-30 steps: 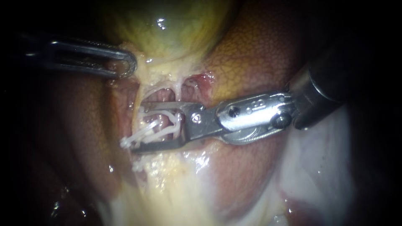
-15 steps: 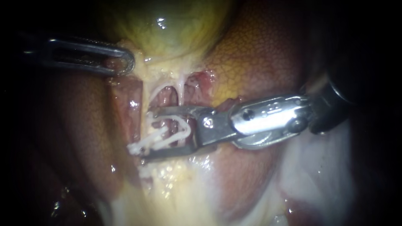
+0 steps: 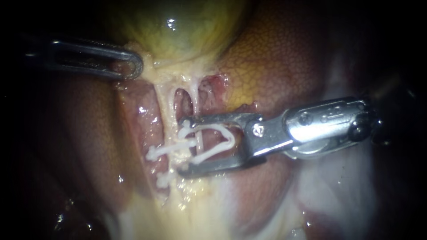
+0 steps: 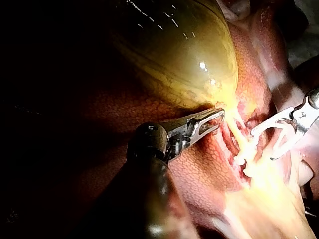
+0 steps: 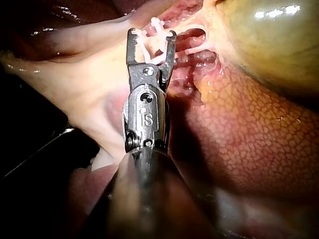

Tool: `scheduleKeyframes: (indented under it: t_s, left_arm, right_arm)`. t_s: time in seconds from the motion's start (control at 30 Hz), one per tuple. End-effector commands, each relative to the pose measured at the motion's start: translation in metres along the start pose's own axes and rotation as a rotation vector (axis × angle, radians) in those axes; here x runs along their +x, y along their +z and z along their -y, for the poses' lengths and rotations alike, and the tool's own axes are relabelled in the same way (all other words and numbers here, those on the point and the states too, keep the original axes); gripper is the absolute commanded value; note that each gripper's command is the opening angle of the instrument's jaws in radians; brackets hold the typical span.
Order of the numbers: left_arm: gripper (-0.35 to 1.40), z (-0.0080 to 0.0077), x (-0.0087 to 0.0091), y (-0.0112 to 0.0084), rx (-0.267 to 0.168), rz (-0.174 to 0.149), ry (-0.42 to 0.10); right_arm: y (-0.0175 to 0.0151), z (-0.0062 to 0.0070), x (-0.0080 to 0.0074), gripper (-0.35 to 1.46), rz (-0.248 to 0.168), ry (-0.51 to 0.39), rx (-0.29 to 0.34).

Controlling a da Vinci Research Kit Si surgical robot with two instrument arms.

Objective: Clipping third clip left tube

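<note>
White clip (image 3: 215, 152) poised open by the left tube (image 3: 163, 102).
Right instrument's (image 3: 183, 146) jaws, wide apart, cradled it, tube at ten o'clock; left instrument's (image 3: 132, 66) jaws pinched gallbladder (image 3: 178, 26). Closing now could catch the neighbouring strand (image 3: 194, 95).

The right instrument (image 3: 182, 146) has drawn back toward 3 o'clock, its jaws carrying the open clip (image 3: 224, 133) along. The tube (image 3: 163, 104) and its closed clips (image 3: 153, 154) have shifted that way too.

gallbladder (image 3: 178, 31) yellow-green and glossy up top, mottled red-brown liver (image 3: 275, 58) right of it, pale yellowish fatty tissue (image 3: 191, 204) spreading out below both.
</note>
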Motion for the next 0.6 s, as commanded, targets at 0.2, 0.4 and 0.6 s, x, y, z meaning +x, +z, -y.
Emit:
scheduleKeyframes:
  t_s: [0.2, 0.4, 0.6]
  left_arm:
    - [-0.35, 0.0, 0.0, 0.0, 0.0, 0.0, 0.0]
    - [-0.35, 0.0, 0.0, 0.0, 0.0, 0.0, 0.0]
    - [-0.35, 0.0, 0.0, 0.0, 0.0, 0.0, 0.0]
  right_arm:
    - [0.0006, -0.0013, -0.0019, 0.45, -0.013, 0.05, 0.022]
    - [0.0013, -0.0028, -0.004, 0.45, -0.01, 0.085, 0.018]
    - [0.0013, -0.0047, -0.0053, 0.45, -0.021, 0.127, 0.016]
